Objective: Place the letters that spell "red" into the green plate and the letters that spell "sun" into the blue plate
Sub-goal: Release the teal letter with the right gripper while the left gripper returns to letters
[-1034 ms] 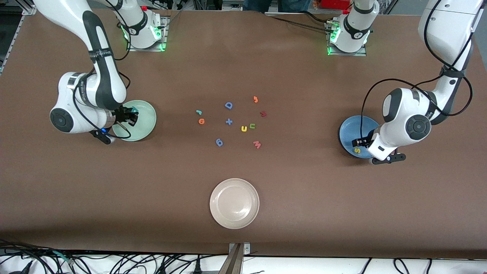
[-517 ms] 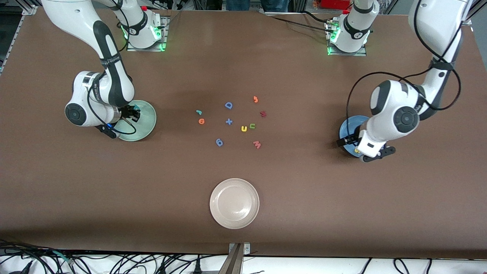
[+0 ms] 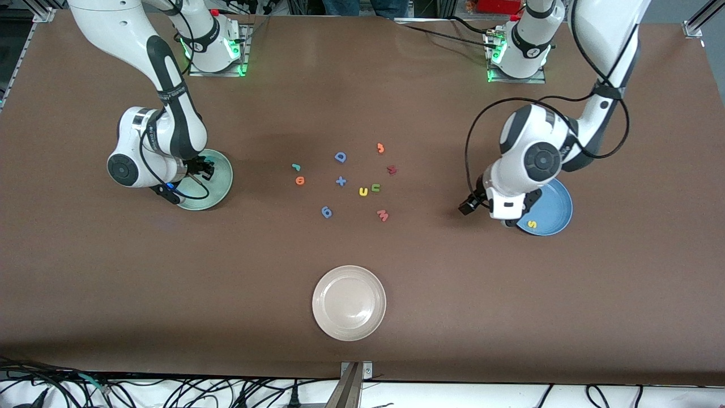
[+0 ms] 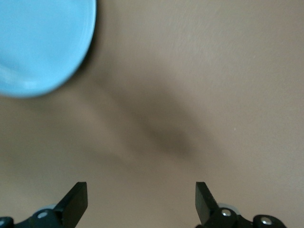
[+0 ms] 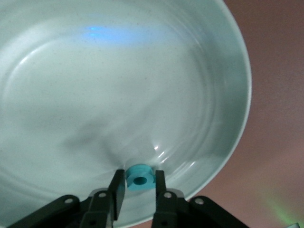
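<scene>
While our right pincer [image 5: 137, 189] loosens around the teal d [image 5: 140, 176] over the green plate [image 3: 222, 187], our left pincer [image 4: 141, 204], wide and empty, has moved off the blue plate [image 3: 554, 211], the yellow s [image 3: 532, 224] left inside.

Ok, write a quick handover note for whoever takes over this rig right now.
Left gripper: open, empty, over bare table beside the blue plate.
Right gripper: fingers closed on the teal d, low over the green plate.
Done: yellow s lies in the blue plate.
Left: release d into the green plate; teal r and orange e, mid-table, go there too; yellow u and olive n, side by side mid-table, go to the blue plate.
</scene>
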Robot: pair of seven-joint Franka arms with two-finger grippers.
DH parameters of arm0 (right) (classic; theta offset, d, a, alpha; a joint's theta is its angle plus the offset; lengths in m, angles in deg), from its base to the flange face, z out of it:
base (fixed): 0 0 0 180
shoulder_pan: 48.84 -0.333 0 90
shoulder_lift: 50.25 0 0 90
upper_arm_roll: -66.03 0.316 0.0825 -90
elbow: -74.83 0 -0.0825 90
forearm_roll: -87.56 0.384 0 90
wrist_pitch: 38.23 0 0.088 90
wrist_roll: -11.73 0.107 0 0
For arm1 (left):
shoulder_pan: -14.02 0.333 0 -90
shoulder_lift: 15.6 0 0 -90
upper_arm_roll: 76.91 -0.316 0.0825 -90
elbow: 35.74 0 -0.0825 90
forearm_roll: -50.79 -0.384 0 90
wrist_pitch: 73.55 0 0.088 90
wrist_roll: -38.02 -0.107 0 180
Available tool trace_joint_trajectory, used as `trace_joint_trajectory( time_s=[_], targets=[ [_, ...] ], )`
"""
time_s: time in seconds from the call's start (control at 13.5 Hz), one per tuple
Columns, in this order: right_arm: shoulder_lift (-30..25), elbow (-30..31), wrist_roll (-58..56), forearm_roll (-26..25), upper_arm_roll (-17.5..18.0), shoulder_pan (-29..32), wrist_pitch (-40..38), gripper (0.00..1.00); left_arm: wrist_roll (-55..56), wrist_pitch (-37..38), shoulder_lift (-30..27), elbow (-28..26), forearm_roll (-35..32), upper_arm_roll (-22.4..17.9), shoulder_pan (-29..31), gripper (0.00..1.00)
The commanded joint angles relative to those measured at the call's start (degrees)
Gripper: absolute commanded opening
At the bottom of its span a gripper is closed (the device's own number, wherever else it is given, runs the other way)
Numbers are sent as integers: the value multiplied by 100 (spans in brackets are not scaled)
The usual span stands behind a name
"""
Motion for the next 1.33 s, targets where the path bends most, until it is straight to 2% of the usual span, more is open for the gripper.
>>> trace_joint_trajectory(
  time_s=[0.0, 0.07, 0.37, 0.52, 0.66, 0.96, 1.11, 1.26],
  targets=[
    [-114, 30, -66, 128, -20, -24, 15, 90, 1420, -402, -137, -8, 237, -46, -423, 100],
    [-236, 20, -13, 128, -20, -24, -21, 97, 1826, -561, -128, 10, 263, -46, -538, 100],
    [-571, -330, 556, 128, 32, -85, -644, 98, 3355, -1483, -50, 142, 255, -55, -1126, 100],
    [-703, -419, 1031, 128, 269, -182, -619, 98, 3893, -1740, 12, 142, 184, -55, -1425, 100],
    [-730, -567, 1244, 119, 681, -191, -391, 98, 4480, -1749, 213, 264, 176, -90, -1724, 100],
    [-686, -920, 588, 40, 1314, -200, -14, 98, 5563, -1740, 618, 599, -185, -379, -2172, 100],
    [-660, -894, -28, -4, 1517, -296, 320, 98, 6029, -1740, 968, 913, -359, -607, -2392, 100],
    [-590, -876, -354, -337, 1544, -541, 654, 99, 6538, -1732, 1242, 1179, -771, -643, -2437, 100]
  ],
)
